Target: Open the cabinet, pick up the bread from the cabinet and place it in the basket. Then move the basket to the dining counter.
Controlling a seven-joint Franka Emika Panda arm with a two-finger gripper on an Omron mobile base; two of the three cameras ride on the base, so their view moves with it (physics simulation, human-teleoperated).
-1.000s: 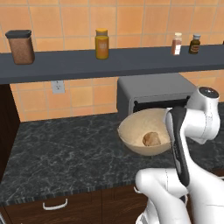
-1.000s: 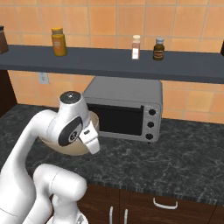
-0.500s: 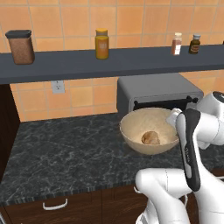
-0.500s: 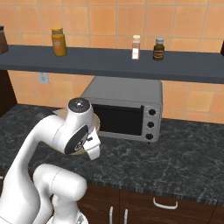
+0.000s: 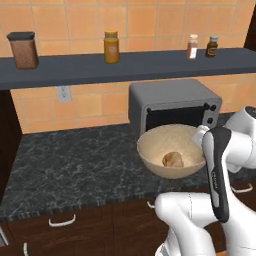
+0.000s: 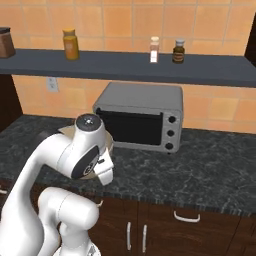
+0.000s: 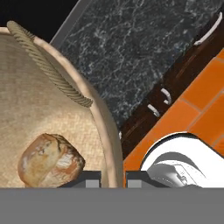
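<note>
The tan basket point(image 5: 172, 150) hangs just above the black marbled counter point(image 5: 75, 165), in front of the microwave. In it lies the bread point(image 5: 172, 160), a small golden-brown bun, near the side where I hold it. My gripper point(image 7: 113, 180) is shut on the basket's rim point(image 7: 111, 144), one finger inside and one outside. In the hand view the bread point(image 7: 50, 159) lies left of the fingertips, under the rope handle point(image 7: 52, 70). From the right base view my arm covers most of the basket point(image 6: 107, 145). The dining counter is out of view.
A grey microwave point(image 5: 172, 102) stands close behind the basket. On the dark shelf point(image 5: 125, 65) above are an orange-yellow jar point(image 5: 111, 47), a brown canister point(image 5: 23, 50) and two small bottles point(image 5: 202, 46). Drawers with white handles point(image 5: 62, 220) run below the counter, above orange floor point(image 7: 197, 118).
My forearm has swung a little to the right in the left base view. The basket, with the bread in it, has barely shifted.
</note>
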